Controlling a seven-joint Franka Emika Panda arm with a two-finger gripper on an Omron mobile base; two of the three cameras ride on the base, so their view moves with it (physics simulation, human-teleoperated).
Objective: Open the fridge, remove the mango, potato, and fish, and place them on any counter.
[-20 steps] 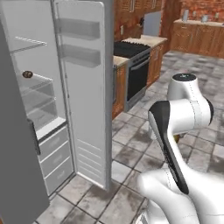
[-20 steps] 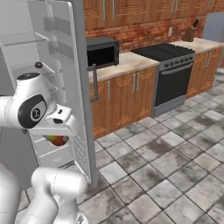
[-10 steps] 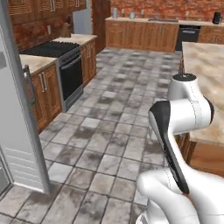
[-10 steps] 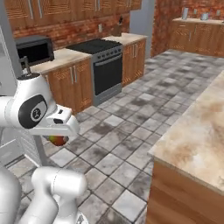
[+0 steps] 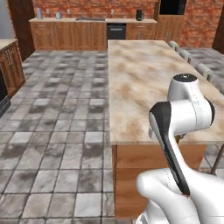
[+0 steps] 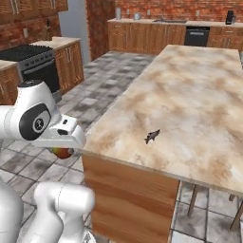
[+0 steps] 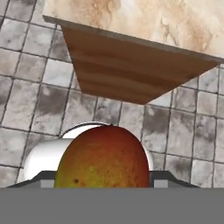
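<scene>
Red-orange and rounded, the mango (image 7: 103, 157) is sitting right at the claw (image 7: 103, 181), filling the low middle of the hand view, with yellow-green mottling on its left flank and a few dark specks on the skin. Grey finger blocks are pressing in on either side of it at its lower edge, so the claw is gripping the mango, jaws spread about as wide as the fruit itself. In the right base view the mango (image 6: 62, 153) is peeking out as a small red-orange curve under the white hand, tucked below the wrist and hanging over the tiled floor (image 6: 102, 80), just beside the near corner of the counter (image 6: 199, 95) and lower than its top.

Beyond the fruit, the hand view is looking down at the counter's wooden base (image 7: 131, 70) and a strip of its marbled beige top (image 7: 144, 17), with grey floor tiles around them. The mango is not touching the counter.

On the stone top, the fish (image 6: 152, 136) is lying flat, slim and dark grey, near the front edge and well apart from the claw. In the left base view the counter (image 5: 140, 74) is stretching away ahead of the arm, with low cabinets (image 5: 70, 35) along the brick wall behind it. A stove (image 6: 28, 59) is standing at the left in the right base view.
</scene>
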